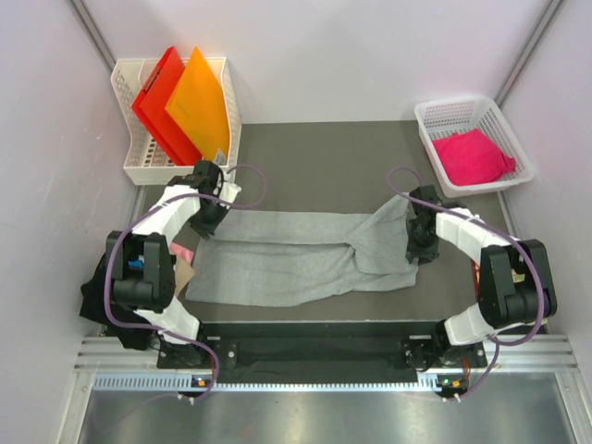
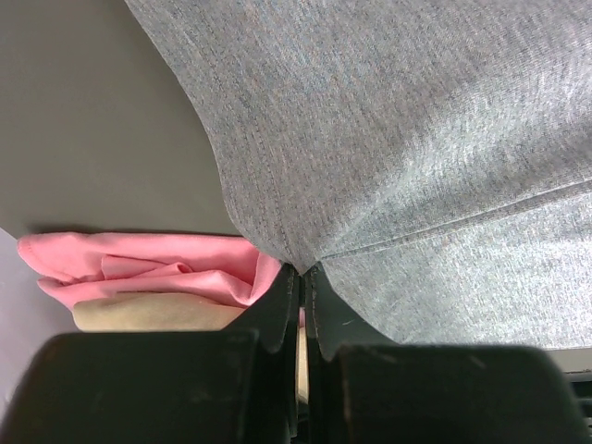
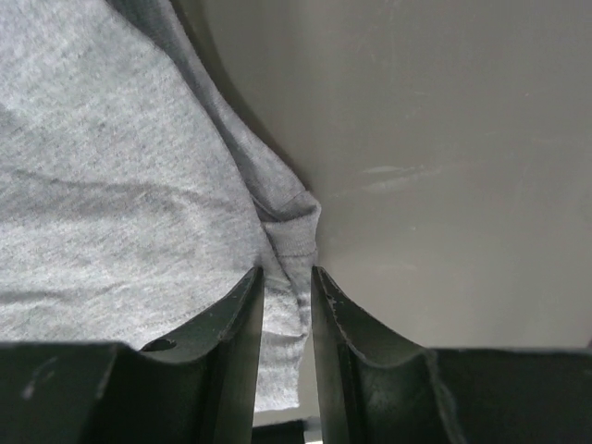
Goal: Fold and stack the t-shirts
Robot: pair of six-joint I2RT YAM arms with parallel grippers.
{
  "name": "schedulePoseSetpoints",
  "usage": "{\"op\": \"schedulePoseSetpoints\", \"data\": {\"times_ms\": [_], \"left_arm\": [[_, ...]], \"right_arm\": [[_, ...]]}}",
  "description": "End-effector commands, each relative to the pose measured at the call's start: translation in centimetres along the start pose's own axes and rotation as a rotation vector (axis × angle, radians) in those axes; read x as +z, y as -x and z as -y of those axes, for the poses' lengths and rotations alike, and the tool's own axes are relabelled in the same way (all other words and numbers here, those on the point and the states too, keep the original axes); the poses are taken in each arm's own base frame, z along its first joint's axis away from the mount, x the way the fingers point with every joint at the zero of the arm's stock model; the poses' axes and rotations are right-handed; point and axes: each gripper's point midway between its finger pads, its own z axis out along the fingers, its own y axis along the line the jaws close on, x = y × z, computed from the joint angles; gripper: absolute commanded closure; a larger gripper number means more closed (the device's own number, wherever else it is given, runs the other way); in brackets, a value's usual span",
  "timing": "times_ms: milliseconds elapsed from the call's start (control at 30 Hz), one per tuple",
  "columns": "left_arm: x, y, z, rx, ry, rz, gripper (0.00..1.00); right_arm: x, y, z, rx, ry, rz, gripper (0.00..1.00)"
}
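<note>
Left wrist view: the left gripper (image 2: 302, 270) is clenched on a gathered edge of the grey t-shirt (image 2: 416, 139), jaws pressed together. Right wrist view: the right gripper (image 3: 287, 273) is closing on the opposite end, cloth not yet pinched between narrowly parted jaws. The garment lies rumpled lengthwise across the middle of the table (image 1: 314, 148), spanned between both arms. A pale pink cloth (image 2: 139, 273) sits by the left edge. At the far right corner a pink t-shirt (image 1: 474, 155) waits in a white basket (image 1: 435, 116). Judgement: the first fold is in hand; the next move calls for both arms lifting together and laying the held edge over evenly
</note>
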Motion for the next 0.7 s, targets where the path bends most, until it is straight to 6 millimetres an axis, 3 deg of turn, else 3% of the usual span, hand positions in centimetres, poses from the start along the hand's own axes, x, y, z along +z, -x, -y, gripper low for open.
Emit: {"op": "schedulePoseSetpoints", "data": {"times_ms": [0, 133, 333, 467, 667], "left_arm": [[-1.2, 0.1, -0.7, -0.002, 0.034, 0.027, 1.00], [-1.2, 0.0, -0.7, -0.004, 0.034, 0.026, 1.00], [-1.0, 0.3, -0.7, -0.008, 0.030, 0.029, 1.00], [-0.8, 0.3, -0.7, -0.007, 0.027, 0.026, 1.00], [-1.0, 1.0, -1.1, -0.001, 0.035, 0.036, 1.00]], "right_arm": [[-0.5, 0.6, -0.6, 0.024, 0.038, 0.031, 0.73], [-0.5, 0.7, -1.0, 0.027, 0.057, 0.031, 0.80], [-0.9, 1.0, -1.3, 0.026, 0.069, 0.036, 0.99], [-1.8, 1.8, -1.5, 0.027, 0.076, 0.053, 1.00], [-6.0, 5.9, -3.1, 0.053, 0.146, 0.165, 1.00]]}}
